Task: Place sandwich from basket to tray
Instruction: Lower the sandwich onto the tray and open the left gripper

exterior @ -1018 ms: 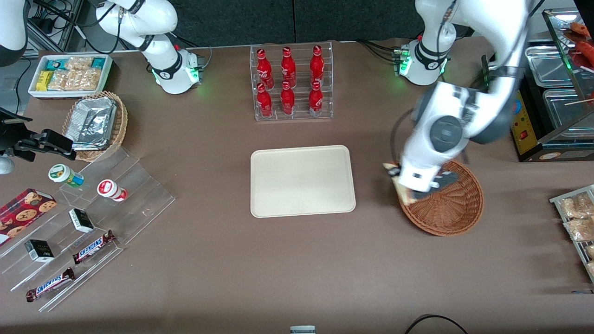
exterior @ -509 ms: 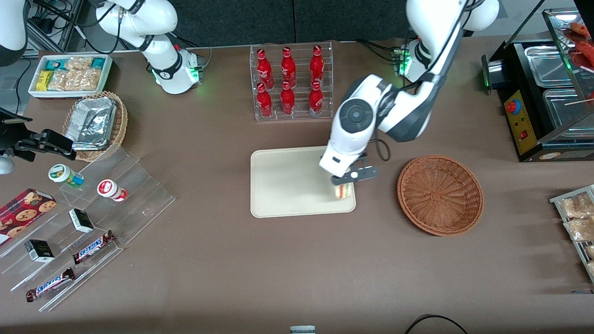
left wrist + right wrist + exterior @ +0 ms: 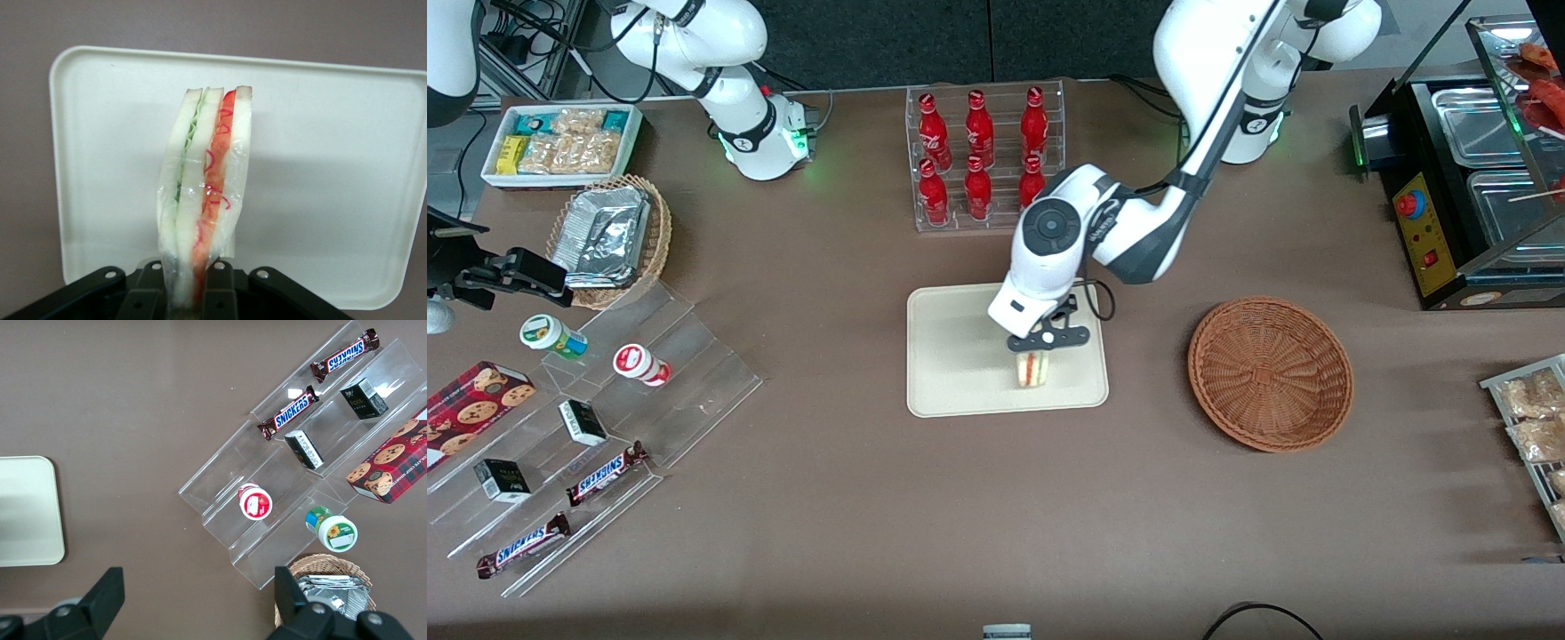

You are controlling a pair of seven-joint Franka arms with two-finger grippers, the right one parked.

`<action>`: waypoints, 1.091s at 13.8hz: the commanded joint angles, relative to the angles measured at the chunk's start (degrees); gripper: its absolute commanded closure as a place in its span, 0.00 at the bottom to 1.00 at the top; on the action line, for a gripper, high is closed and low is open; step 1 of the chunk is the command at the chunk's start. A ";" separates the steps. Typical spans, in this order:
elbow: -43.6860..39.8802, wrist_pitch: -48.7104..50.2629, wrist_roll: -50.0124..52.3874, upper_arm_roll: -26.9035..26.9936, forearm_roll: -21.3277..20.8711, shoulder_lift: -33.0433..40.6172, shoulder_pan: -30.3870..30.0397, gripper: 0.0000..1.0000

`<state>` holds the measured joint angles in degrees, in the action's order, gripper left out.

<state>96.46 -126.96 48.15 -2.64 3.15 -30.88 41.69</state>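
Front view: the gripper point(image 3: 1040, 348) is now hanging over the tray point(image 3: 951, 356), having carried the sandwich point(image 3: 1032, 368) clear of the basket point(image 3: 1270, 373), which is sitting empty toward the working arm's end of the tabletop.

Left wrist view: the jaws are clamping the sandwich point(image 3: 203, 193) by its narrow end, above the tray point(image 3: 333, 167). Transfer is nearly complete; lowering and letting go remain.
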 commanded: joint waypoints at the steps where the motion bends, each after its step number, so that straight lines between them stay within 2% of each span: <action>1: -2.32 -0.57 0.89 0.97 -1.56 -2.77 2.07 1.00; 11: -3.03 -0.57 1.68 0.88 -1.48 -6.47 2.43 1.00; 12: -3.29 -0.57 2.38 0.88 -1.04 -6.82 2.43 0.94; 13: -4.60 -0.48 4.65 0.88 -1.56 -7.78 2.43 0.78; 14: -5.22 -0.39 5.19 0.88 -1.48 -8.14 2.43 0.52; 15: -5.23 -0.30 4.94 0.88 -1.56 -8.15 2.34 0.07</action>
<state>93.95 -127.53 51.13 -2.49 2.42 -37.26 43.14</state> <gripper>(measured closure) 0.775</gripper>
